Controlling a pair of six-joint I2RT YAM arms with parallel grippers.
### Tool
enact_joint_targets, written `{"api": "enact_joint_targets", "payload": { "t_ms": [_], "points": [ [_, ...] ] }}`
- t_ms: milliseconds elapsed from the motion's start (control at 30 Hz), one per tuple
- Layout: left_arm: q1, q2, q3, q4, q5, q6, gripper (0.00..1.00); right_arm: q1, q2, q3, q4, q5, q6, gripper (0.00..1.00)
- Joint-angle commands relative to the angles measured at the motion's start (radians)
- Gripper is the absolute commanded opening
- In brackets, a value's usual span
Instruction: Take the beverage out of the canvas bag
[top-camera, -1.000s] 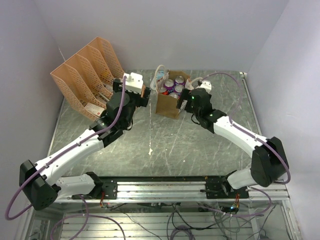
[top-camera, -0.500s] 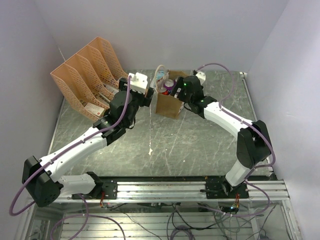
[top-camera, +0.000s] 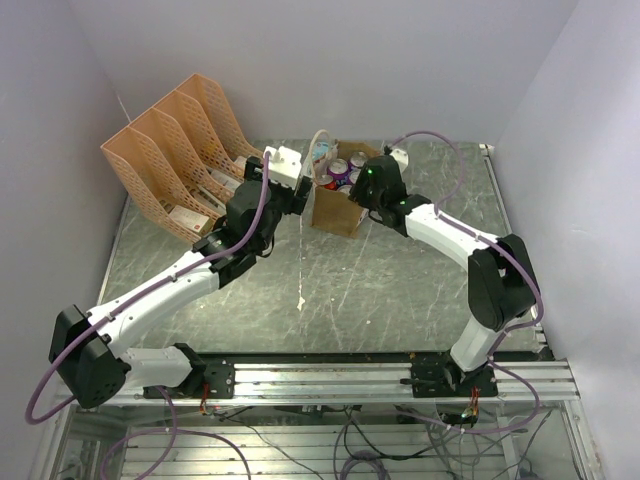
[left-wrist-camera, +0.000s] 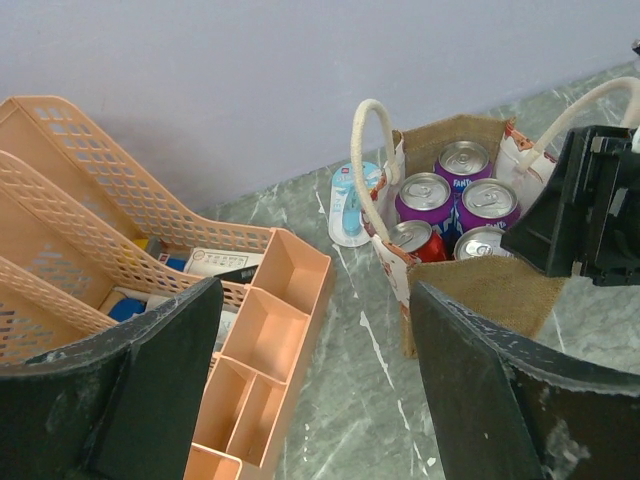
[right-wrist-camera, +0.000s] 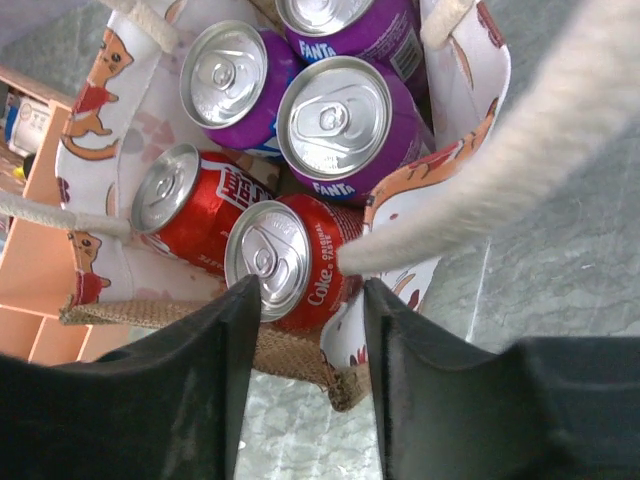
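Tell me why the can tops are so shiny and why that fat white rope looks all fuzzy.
Right wrist view: the silver can tops bounce light back as glare; the cream handle sits close to the lens, so it blurs. Left wrist view: a handle loop farther off looks sharp. Top view: even light, soft shadows.
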Motion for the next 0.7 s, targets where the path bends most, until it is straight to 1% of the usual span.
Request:
{"api": "enact_joint_targets", "payload": {
  "t_ms": [0,67,100,200,267,400,667],
  "points": [
    [0.007,0.000,0.006,0.064,0.021,-0.004,0.85,0.000,-0.005,-0.043,0.034,-0.053,-0.007,0.40],
    [0.009,0.002,0.007,0.064,0.021,-0.004,0.85,0.000,-0.021,-0.061,0.045,-0.074,-0.006,0.29],
    [0.008,0.004,0.008,0.064,0.022,-0.004,0.85,0.001,-0.028,-0.070,0.046,-0.084,-0.005,0.25],
    [0.011,0.008,0.010,0.061,0.025,-0.006,0.85,0.009,-0.052,-0.095,0.059,-0.110,-0.013,0.17],
    [0.013,0.010,0.011,0.060,0.026,-0.007,0.85,0.021,-0.067,-0.105,0.058,-0.116,-0.029,0.14],
    [0.013,0.017,0.015,0.057,0.029,-0.009,0.85,0.048,-0.079,-0.105,0.041,-0.137,-0.081,0.00],
    [0.015,0.018,0.011,0.063,0.008,-0.007,0.84,0.123,-0.107,-0.127,0.013,-0.147,-0.129,0.00]
  ]
}}
